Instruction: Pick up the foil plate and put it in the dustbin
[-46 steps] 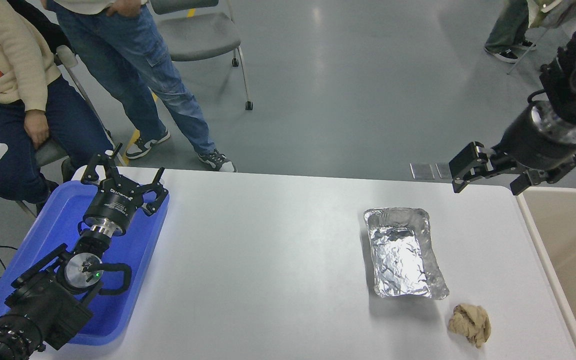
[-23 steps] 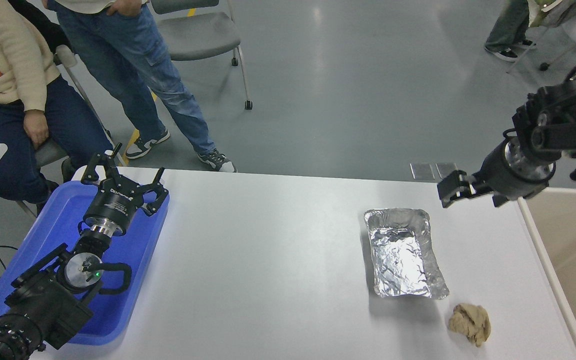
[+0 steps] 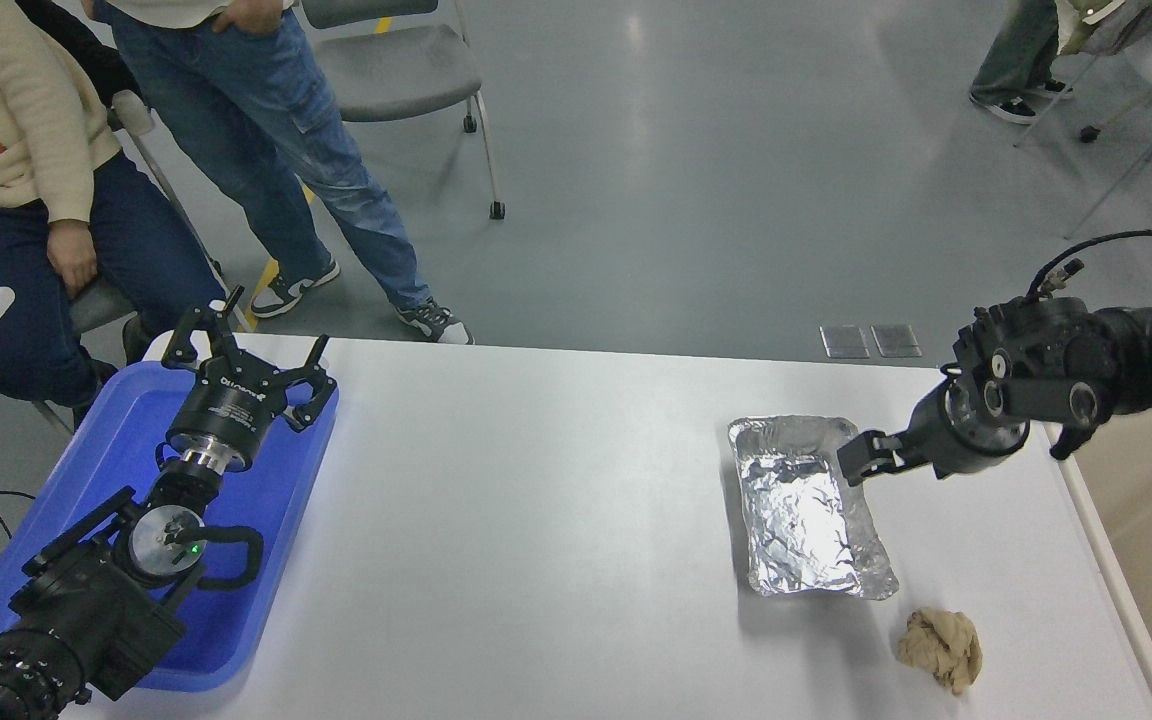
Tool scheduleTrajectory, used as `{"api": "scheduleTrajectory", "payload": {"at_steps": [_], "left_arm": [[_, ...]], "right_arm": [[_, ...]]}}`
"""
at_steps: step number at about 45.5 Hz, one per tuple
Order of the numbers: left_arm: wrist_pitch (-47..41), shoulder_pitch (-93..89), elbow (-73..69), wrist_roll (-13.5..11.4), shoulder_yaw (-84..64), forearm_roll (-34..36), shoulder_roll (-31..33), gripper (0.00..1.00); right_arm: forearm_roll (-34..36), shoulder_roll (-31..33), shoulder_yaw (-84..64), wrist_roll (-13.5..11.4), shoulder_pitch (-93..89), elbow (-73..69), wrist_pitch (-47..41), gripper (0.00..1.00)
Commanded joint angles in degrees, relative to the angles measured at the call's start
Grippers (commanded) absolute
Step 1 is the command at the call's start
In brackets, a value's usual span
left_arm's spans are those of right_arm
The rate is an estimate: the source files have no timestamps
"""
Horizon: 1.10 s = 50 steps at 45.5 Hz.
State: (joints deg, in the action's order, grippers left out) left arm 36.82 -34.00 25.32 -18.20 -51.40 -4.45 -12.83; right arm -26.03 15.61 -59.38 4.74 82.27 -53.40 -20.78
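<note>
Two arms are in view over the worktop [image 3: 556, 480]. Largest item: the dustbin [image 3: 1151, 540], at the worktop's 3 o'clock edge, only partly in frame. Next, the blue tray [image 3: 266, 560] at 9 o'clock, over which the left gripper [image 3: 241, 365] is parked with its fingers spread apart. The foil plate [image 3: 804, 510] lies flat on the worktop right of centre, its long axis running 12 to 6 o'clock. Smallest, a tan paper wad [image 3: 941, 648] sits near the plate's 5 o'clock corner, not touching it.

The right gripper [image 3: 861, 460] is above the plate's 1 o'clock corner; whether its fingers are apart or together cannot be told from this angle.

Step in hand: approach to grasp. Recommended: straddle the thin rim at that corner, close gently to avoid crushing the foil, and lift clear before swinging toward 3 o'clock.

Compared with the earlier frames, the right arm has descended and moved toward 8 o'clock, from above the far edge down toward the plate. Plate, wad and left arm are unchanged.
</note>
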Motion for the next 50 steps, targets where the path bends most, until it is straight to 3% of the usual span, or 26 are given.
{"api": "scheduleTrajectory", "payload": {"at_steps": [1,11,16,22,24,28,31,33,50], "left_arm": [[0.00,-0.01,0.00,0.00,-0.01,0.05,0.00,1.00],[0.00,-0.01,0.00,0.00,-0.01,0.05,0.00,1.00],[0.00,-0.01,0.00,0.00,0.07,0.05,0.00,1.00],[0.00,-0.01,0.00,0.00,-0.01,0.05,0.00,1.00],[0.00,-0.01,0.00,0.00,-0.01,0.05,0.00,1.00],[0.00,-0.01,0.00,0.00,0.07,-0.03,0.00,1.00],[0.00,-0.01,0.00,0.00,-0.01,0.05,0.00,1.00],[0.00,-0.01,0.00,0.00,-0.01,0.05,0.00,1.00],[0.00,-0.01,0.00,0.00,-0.01,0.05,0.00,1.00]], "right_arm": [[-0.07,-2.07,2.60,0.00,-7.11,4.62,2.94,1.00],[-0.16,-2.16,6.65,0.00,-12.92,9.45,6.19,0.99],[-0.25,-1.99,6.65,0.00,-14.06,9.89,7.33,0.89],[-0.16,-1.90,6.65,0.00,-14.94,10.51,9.97,0.85],[-0.07,-1.90,6.65,-0.09,-15.12,10.60,10.15,0.75],[0.02,-1.90,6.56,-0.09,-15.47,10.51,10.06,0.43],[-0.07,-1.81,6.39,-0.09,-15.64,10.16,9.71,0.12],[-0.07,-1.63,6.39,-0.09,-15.56,9.89,9.18,0.00],[2.92,0.04,6.39,-0.09,-15.03,8.22,7.16,0.00]]}}
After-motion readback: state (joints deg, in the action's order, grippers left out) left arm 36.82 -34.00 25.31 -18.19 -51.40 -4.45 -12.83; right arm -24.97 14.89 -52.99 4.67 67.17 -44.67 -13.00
